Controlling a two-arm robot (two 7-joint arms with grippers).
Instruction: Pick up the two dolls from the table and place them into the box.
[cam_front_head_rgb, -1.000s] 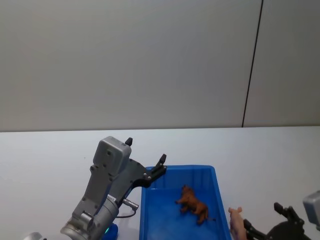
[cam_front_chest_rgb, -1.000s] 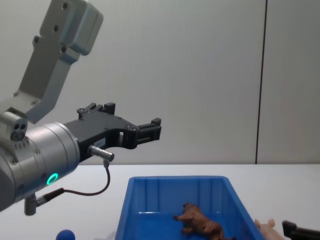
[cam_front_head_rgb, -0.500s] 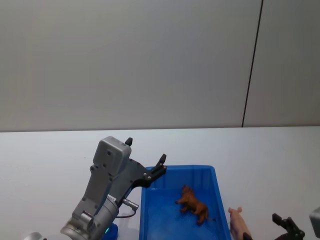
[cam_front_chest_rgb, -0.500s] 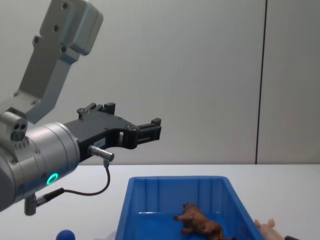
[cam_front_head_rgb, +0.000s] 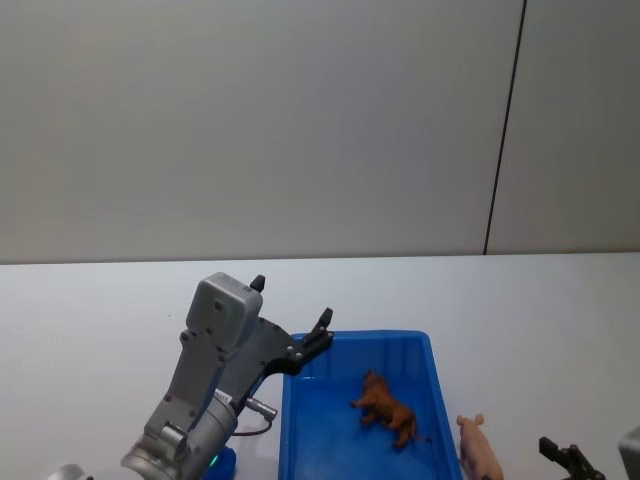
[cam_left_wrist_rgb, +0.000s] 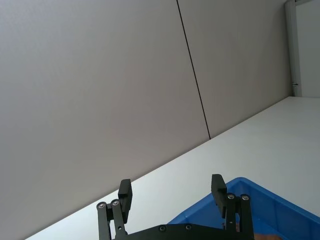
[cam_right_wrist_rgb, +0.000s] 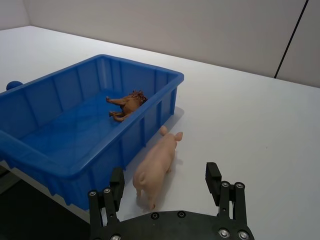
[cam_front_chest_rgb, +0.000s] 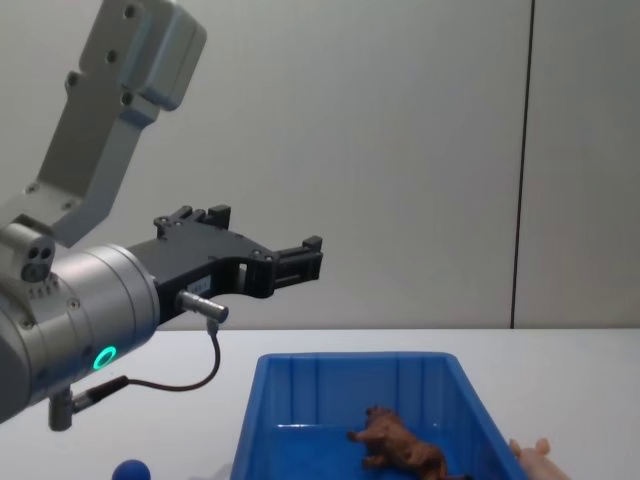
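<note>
One of the two dolls, the brown shaggy animal (cam_front_head_rgb: 390, 408), lies on its side on the floor of the blue box (cam_front_head_rgb: 380, 336), toward the far end. We find a dark blue ball on the white table (cam_front_head_rgb: 100, 320) just outside the box's left wall, low beneath the left arm. We also see a pink pig (cam_front_head_rgb: 478, 450) on the table just beside the box's right wall, with its head turned toward the far side.

We see the left gripper (cam_front_head_rgb: 291, 298) hanging in the air near the box's far left corner, its fingers spread wide and empty. The right gripper (cam_right_wrist_rgb: 165, 172) sits low at the near right of the table, just behind the pig's rump. Its fingers are likewise spread apart and empty. From the right wrist view the pig is ahead of the gap between them, and we see neither finger touching it.
</note>
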